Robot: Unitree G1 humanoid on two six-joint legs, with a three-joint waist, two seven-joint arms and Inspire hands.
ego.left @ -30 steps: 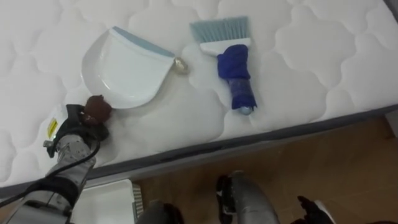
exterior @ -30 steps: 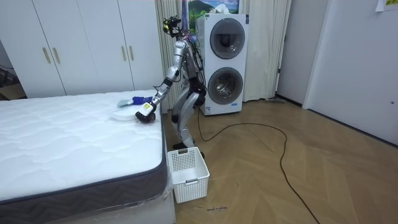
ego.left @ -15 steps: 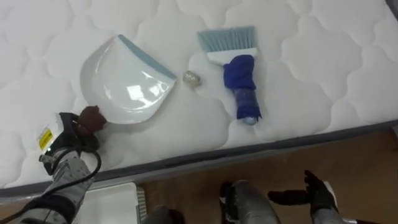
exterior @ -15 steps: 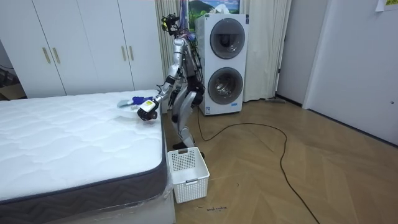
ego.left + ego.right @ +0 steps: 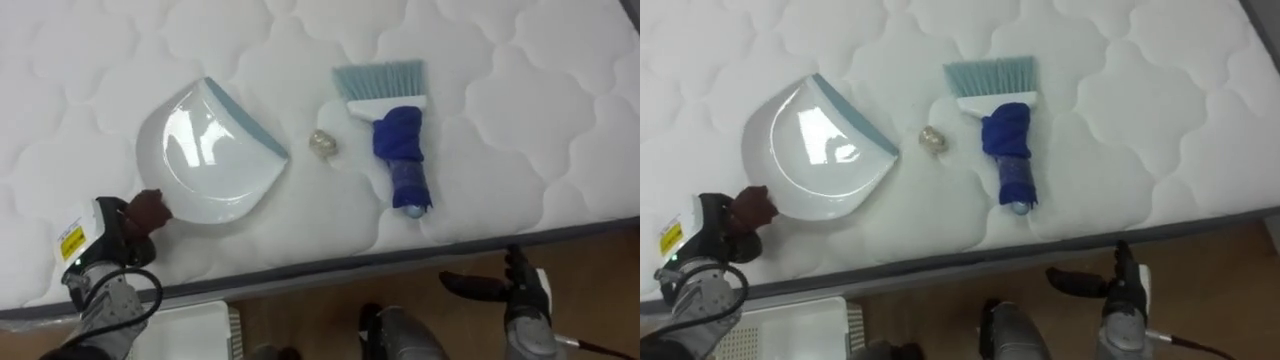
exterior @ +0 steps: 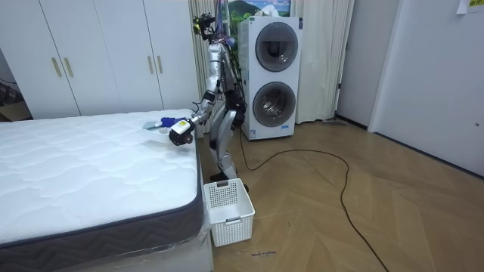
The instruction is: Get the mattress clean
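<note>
A white dustpan (image 5: 210, 150) with a blue lip lies tilted on the white quilted mattress (image 5: 520, 120). My left hand (image 5: 105, 245) is shut on its brown handle (image 5: 148, 208) near the bed's edge. A small crumpled ball of rubbish (image 5: 322, 143) rests just right of the lip, apart from it. Further right lies a brush (image 5: 400, 150) with a blue handle, its pale blue bristles (image 5: 380, 78) pointing away from me. My right hand (image 5: 505, 290) hovers open below the mattress edge, over the floor. I stand at the bed's side (image 6: 219, 113).
The grey mattress edge (image 5: 350, 268) runs across the bottom of the eye views. A white slatted basket (image 6: 227, 211) stands on the wooden floor by the bed, at my left. Stacked washing machines (image 6: 272, 75) are behind me.
The dustpan has drawn back from the ball, which touched its lip a second ago. My right hand has risen into view at the lower right. The camera has shifted.
</note>
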